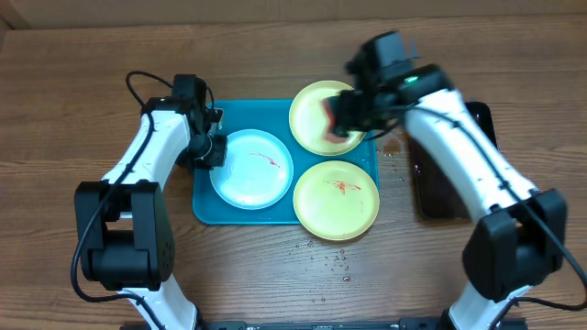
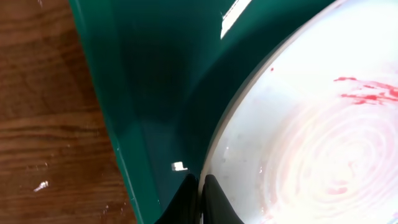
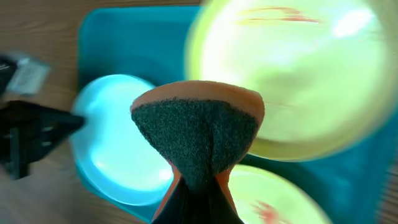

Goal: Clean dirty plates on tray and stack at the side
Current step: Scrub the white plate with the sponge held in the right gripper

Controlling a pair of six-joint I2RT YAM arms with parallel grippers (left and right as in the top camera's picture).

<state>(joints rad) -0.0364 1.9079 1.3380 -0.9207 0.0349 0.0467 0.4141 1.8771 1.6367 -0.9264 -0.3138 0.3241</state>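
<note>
The turquoise tray (image 1: 204,206) holds three plates. The pale blue-white plate (image 1: 252,170) has a red smear, and so does the front yellow-green plate (image 1: 336,199). The back yellow-green plate (image 1: 310,112) is partly under my right gripper (image 1: 337,121). That gripper is shut on an orange sponge with a dark green pad (image 3: 199,134), held over the back plate (image 3: 298,81). My left gripper (image 2: 200,200) is shut on the left rim of the pale plate (image 2: 311,143), just inside the tray wall (image 2: 106,93).
A narrow black tray (image 1: 438,197) lies on the wooden table to the right of the turquoise tray, partly under my right arm. Water drops (image 1: 332,258) dot the table in front of the tray.
</note>
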